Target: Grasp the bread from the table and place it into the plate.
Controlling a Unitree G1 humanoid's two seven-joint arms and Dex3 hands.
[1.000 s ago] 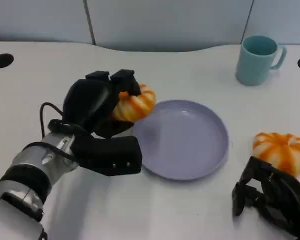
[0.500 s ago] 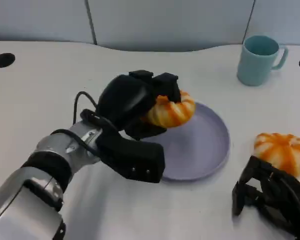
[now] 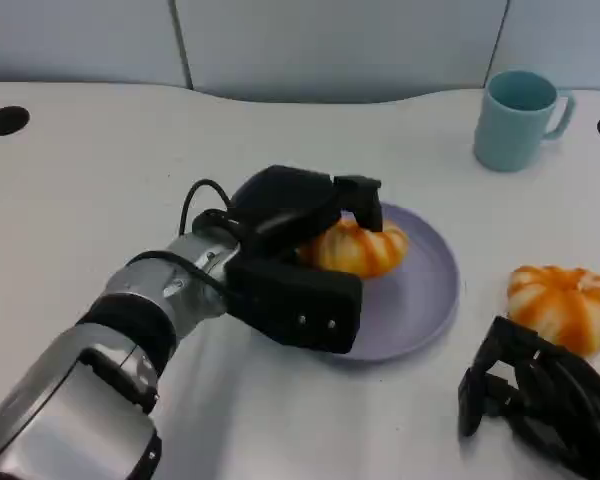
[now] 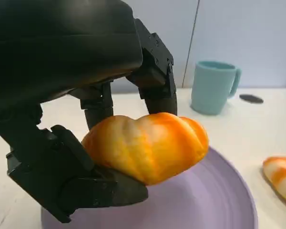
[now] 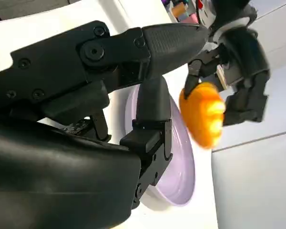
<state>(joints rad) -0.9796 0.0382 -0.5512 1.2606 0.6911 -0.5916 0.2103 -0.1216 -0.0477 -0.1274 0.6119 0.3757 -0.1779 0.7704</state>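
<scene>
I see the left robot hand (image 3: pixel 300 225) grasping the bread (image 3: pixel 360 247) just above the purple plate (image 3: pixel 425 300) at frame centre, and I judge an early release could roll it off the rim onto the table (image 3: pixel 80 190).

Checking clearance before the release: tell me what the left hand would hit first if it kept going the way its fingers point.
Probably the far rim of the plate; the left hand holds the bread just above it. Beyond lies bare table, though depth is unclear.
</scene>
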